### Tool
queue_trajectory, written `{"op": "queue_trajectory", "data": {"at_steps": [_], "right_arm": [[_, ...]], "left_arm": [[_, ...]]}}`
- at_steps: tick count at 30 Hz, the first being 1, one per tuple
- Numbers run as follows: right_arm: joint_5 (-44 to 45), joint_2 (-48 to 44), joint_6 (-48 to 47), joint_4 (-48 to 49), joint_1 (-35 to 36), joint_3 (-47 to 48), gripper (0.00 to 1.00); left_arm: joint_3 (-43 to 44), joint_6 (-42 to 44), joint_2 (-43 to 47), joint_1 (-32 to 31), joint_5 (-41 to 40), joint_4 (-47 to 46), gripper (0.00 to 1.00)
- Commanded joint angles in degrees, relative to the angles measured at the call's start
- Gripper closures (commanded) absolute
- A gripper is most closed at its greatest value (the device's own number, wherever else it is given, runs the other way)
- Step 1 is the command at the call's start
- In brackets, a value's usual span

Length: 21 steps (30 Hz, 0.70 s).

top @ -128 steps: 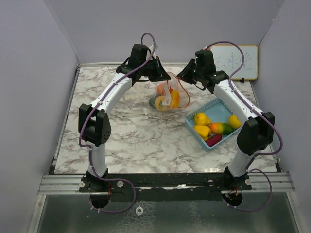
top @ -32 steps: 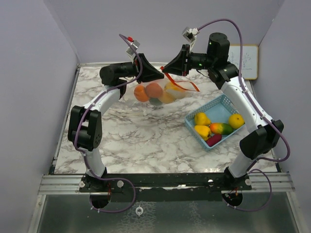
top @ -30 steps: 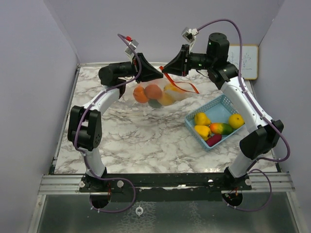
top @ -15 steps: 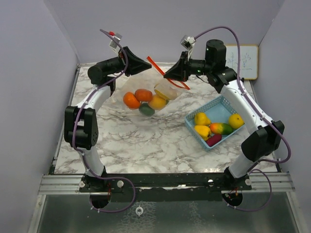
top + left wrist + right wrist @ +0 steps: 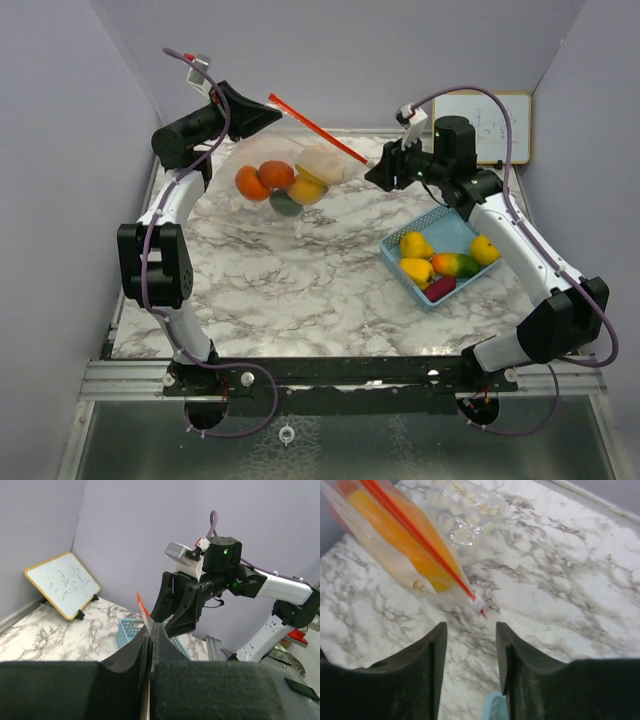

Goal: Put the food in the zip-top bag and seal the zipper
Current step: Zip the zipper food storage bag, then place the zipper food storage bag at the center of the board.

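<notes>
The clear zip-top bag (image 5: 312, 166) hangs tilted above the far table, its red zipper (image 5: 316, 127) running down to the right. Several toy fruits (image 5: 272, 182), orange, yellow and green, sit in its low left end. My left gripper (image 5: 268, 108) is raised at the far left and shut on the bag by the zipper's upper end; the left wrist view shows its pads pinched on clear film, the red strip (image 5: 140, 603) beyond them. My right gripper (image 5: 372, 176) is open and empty just past the zipper's lower end. In the right wrist view the zipper tip (image 5: 479, 609) lies just beyond its fingers (image 5: 437, 650).
A light blue basket (image 5: 440, 213) at the right holds several more toy fruits (image 5: 455, 264), yellow, orange-green and dark red. A small whiteboard (image 5: 487, 125) leans at the back right wall. Purple walls close in left, back and right.
My left gripper has lifted and swung left, pulling the bag with it. My right gripper has let go of the zipper's right end, opened and drawn back to the right and down.
</notes>
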<state>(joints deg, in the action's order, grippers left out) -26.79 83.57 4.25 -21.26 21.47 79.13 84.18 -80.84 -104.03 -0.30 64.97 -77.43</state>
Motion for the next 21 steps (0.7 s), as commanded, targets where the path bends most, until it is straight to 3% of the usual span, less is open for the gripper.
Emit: {"op": "queue_trajectory", "data": {"at_steps": [1,4,5,8,14,17,21], "right_arm": [[3.85,-0.26,-0.45,-1.67,-0.86,3.82,0.43],[3.01,-1.19,3.1,2.17,-0.82,4.47,0.04],[3.13,-1.66,4.13,3.72,-0.82,4.3,0.0],[3.69,-1.38,6.75,6.88,-0.82,3.95,0.0],[2.04,10.51,12.21,7.19,-0.82,8.12,0.0],[1.41,16.47,15.04,11.75,-0.33,9.17,0.0],[1.32,26.54,13.86,9.55,3.51,17.85,0.0]], "left_arm": [[3.63,-0.99,4.52,1.27,-5.25,-0.79,1.0],[3.66,-0.59,6.35,3.53,-6.54,0.16,1.0],[3.47,-0.22,7.38,5.12,-7.14,1.34,1.0],[1.11,0.82,10.86,10.84,-9.36,7.14,1.0],[-7.56,4.97,14.92,21.52,-12.02,21.13,1.0],[-9.16,13.95,16.02,24.04,-13.02,36.5,1.0],[-6.94,32.79,17.06,24.38,-17.72,63.19,1.0]]}}
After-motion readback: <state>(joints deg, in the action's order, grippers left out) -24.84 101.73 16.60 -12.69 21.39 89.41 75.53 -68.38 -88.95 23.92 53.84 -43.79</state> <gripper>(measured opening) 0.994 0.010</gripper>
